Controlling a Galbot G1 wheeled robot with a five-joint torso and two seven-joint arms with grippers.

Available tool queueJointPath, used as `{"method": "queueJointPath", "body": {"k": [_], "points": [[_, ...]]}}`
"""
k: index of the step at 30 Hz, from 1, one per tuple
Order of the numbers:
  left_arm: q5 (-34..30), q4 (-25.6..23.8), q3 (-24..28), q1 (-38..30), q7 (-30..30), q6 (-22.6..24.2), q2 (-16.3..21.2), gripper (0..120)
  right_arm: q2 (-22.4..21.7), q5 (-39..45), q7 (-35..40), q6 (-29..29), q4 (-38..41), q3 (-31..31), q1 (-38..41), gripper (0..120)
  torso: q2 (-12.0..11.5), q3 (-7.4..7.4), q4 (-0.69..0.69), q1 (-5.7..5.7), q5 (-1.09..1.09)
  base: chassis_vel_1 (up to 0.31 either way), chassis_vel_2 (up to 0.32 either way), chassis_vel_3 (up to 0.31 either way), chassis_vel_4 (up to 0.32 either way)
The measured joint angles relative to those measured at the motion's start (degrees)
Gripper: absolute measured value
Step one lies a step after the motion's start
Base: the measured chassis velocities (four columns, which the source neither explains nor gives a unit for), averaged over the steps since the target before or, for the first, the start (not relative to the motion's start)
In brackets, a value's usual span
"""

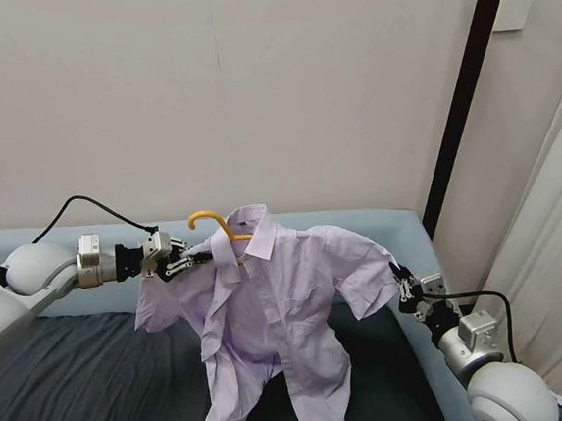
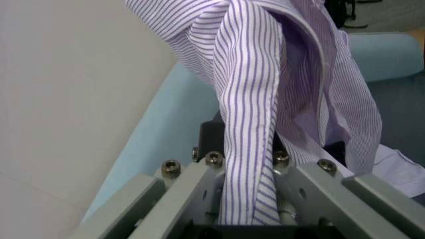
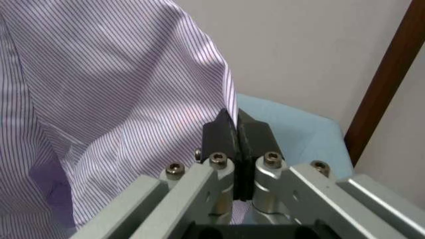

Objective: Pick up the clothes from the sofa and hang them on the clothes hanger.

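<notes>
Shirt: the lilac striped shirt hung in the air above the sofa, spread between the two grippers, its tail sagging toward the dark seat
Hanger: a yellow hanger sat inside the collar, its hook poking out on top
Left gripper: the left gripper was clamped on a fold of cloth at the shoulder, close beside the hanger
Right gripper: the right gripper was pinched tight on the very edge of the far sleeve
Pole: a dark pole stood off to the right, well apart from the shirt
Risk of slipping: the right hold caught only a thin hem, so a tug would likely pull it free and drop that side
Risk to hanger: whether the left fingers held the hanger or just fabric could not be told; if only fabric, the hanger might tip out of the collar
Risk of snagging: the low tail could drag on the cushion
</notes>
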Motion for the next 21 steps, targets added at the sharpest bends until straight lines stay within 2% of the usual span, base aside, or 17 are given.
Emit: {"method": "queueJointPath", "body": {"k": [7, 13, 16, 17, 19, 21], "points": [[-0.48, -1.06, -3.36, 3.29, -0.06, 0.07, 1.55, 1, 0.75, -0.01, 1.17, -1.13, -0.37, -0.79, 0.18, 0, 0.0, 0.0, 0.02, 0.0, 0.01, 0.0, 0.0, 0.0, 0.0], [-0.75, -3.77, -8.12, 9.01, -0.5, 1.17, 4.31, 1, 1.18, -0.08, 0.94, -1.79, -0.37, -2.29, 1.96, 0, 0.0, 0.0, -0.01, 0.0, 0.01, 0.0, 0.0, 0.0, 0.0], [-1.18, -5.47, -12.95, 14.29, -1.2, 2.57, 6.5, 1, 1.36, 0.12, 0.54, -1.79, 0.5, -2.73, 3.56, 12, 0.0, -0.01, 0.09, 0.0, 0.01, 0.0, 0.0, 0.0, 0.0], [-1.18, -5.47, -12.95, 14.29, -1.2, 2.57, 6.5, 1, 1.36, 0.12, 0.54, -1.79, 0.5, -2.73, 3.56, 12, 0.0, -0.01, 0.09, 0.0, 0.01, 0.0, 0.0, 0.0, 0.0], [-1.33, -5.5, -12.97, 14.67, -1.6, 3.21, 6.52, 1, 0.62, -0.15, 0.73, -1.79, 2.15, -2.3, 3.36, 22, 0.0, -0.01, 0.06, 0.0, -0.01, 0.0, 0.0, 0.0, 0.0], [-1.53, -4.86, -10.15, 12.18, -1.93, 3.43, 5.62, 1, -0.06, -0.39, 1.35, -1.79, 3.18, -1.66, 2.98, 30, 0.0, 0.0, 0.0, -0.01, -0.02, 0.0, 0.0, 0.0, 0.0]]}}
